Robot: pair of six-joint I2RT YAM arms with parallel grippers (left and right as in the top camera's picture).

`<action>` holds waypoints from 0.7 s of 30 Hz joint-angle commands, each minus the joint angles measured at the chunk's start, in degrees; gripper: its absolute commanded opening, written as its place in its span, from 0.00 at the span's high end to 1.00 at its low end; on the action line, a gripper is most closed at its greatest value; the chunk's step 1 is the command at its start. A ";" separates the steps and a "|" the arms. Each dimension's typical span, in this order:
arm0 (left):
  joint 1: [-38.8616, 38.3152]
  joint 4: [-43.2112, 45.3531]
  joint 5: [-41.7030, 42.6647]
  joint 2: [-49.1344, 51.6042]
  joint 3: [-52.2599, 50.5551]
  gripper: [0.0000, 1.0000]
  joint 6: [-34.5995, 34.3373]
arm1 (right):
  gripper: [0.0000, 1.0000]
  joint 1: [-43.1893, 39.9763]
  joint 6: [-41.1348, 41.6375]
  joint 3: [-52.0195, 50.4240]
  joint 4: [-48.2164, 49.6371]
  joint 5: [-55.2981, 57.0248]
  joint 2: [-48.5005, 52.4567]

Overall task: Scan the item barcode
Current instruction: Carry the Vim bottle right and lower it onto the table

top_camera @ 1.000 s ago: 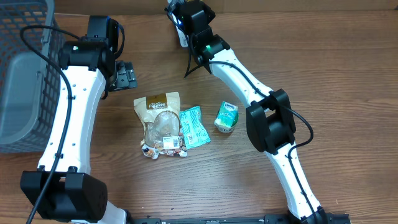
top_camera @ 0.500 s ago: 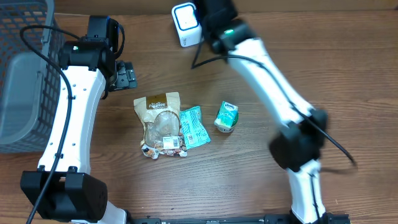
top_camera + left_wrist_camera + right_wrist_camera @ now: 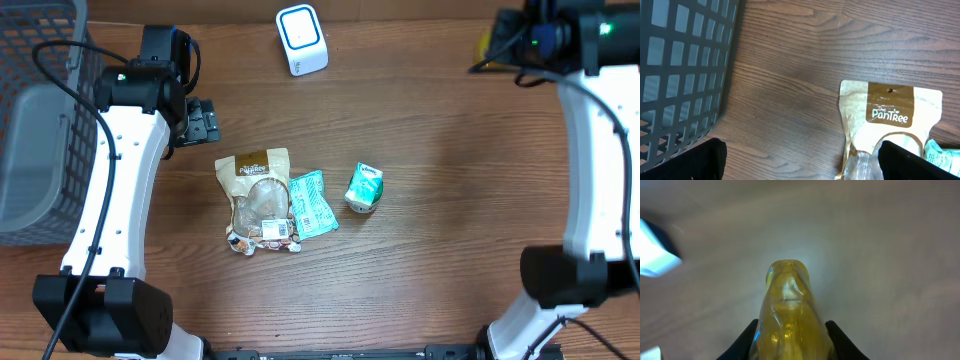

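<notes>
1. My right gripper [image 3: 790, 332] is pinching the yellow item [image 3: 789, 305]. It is a translucent, rounded piece that reaches out past my fingers [image 3: 747, 337], one on each flank. The jaws are drawn in only partway, stopped by its width.
2. Overhead, that hand sits at the far right corner of the table [image 3: 450, 260], close to the back edge. Only a sliver of yellow shows beside the wrist.
3. The scanner [image 3: 301, 38] stands at the back edge near the middle, well apart from my right hand. Bare wood runs between the two.
4. My right wrist view is blurred. A white and dark shape at its left edge is something I cannot tell.
5. My left gripper [image 3: 205, 122] is spread wide above the wood, just past the top edge of the brown pouch [image 3: 255, 190].
6. In the left wrist view the basket [image 3: 685, 60] wall runs down the left side, near my left finger. The pouch reaches toward my right finger.
7. The teal packet [image 3: 312, 203] touches the pouch's right edge. The green carton [image 3: 365, 187] sits just beside the packet, a little apart.
8. The widest open wood lies right of the carton and along the front edge. The gap between basket and pouch is the tight spot.
</notes>
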 commanded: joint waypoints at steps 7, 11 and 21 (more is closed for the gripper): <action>0.26 0.02 -0.76 0.26 0.79 0.01 0.42 | 0.96 -10.75 3.48 -12.92 -4.24 -8.28 3.63; 0.26 0.02 -0.76 0.26 0.79 0.00 0.42 | 0.96 -11.41 3.48 -22.05 -0.61 -8.26 3.63; 0.26 0.02 -0.76 0.26 0.79 0.00 0.42 | 0.87 -11.43 3.48 -33.99 7.65 -8.26 3.69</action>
